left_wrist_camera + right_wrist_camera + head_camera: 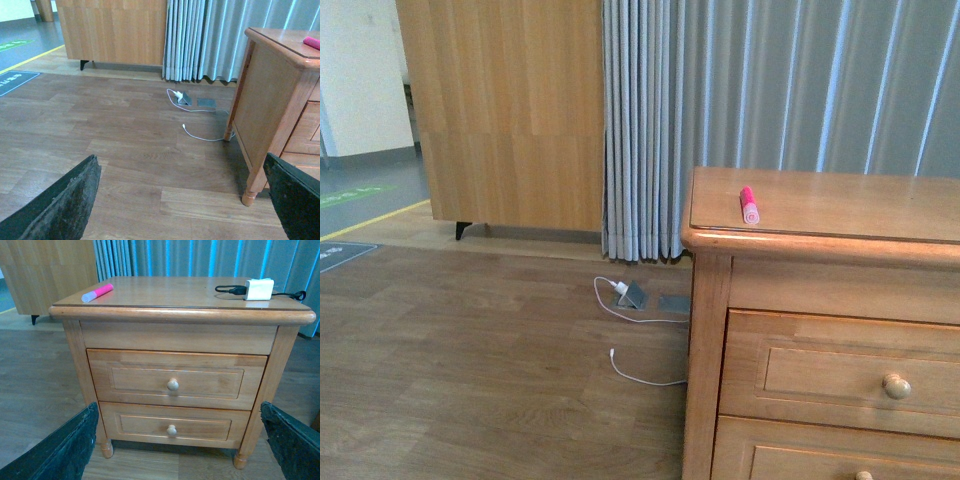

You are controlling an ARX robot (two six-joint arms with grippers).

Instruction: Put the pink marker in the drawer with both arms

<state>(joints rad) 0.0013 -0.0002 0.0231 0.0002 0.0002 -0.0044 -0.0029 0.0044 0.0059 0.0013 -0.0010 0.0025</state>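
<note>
Counting 1 pink marker (97,292), 2 drawers, 2 knobs, 1 white adapter (259,289).

The pink marker is lying flat on the dresser (170,315) top, outside both drawers, its paler end pointing toward the front edge. The front view is showing it near the top's left end.

The top drawer (177,377) is sitting fully shut, so I'm not seeing its contents. The lower drawer (172,425) is shut too. Each is carrying one round knob at its centre.

The adapter is sitting with a black cable (230,289) at the far end of the top, well apart from the marker.

My left gripper (180,157) is hanging wide over the floor (125,145) beside the dresser, holding nothing. My right gripper (178,405) is facing the drawer fronts, also spread wide and holding nothing.

One white cable (200,137) is lying on the floor.
</note>
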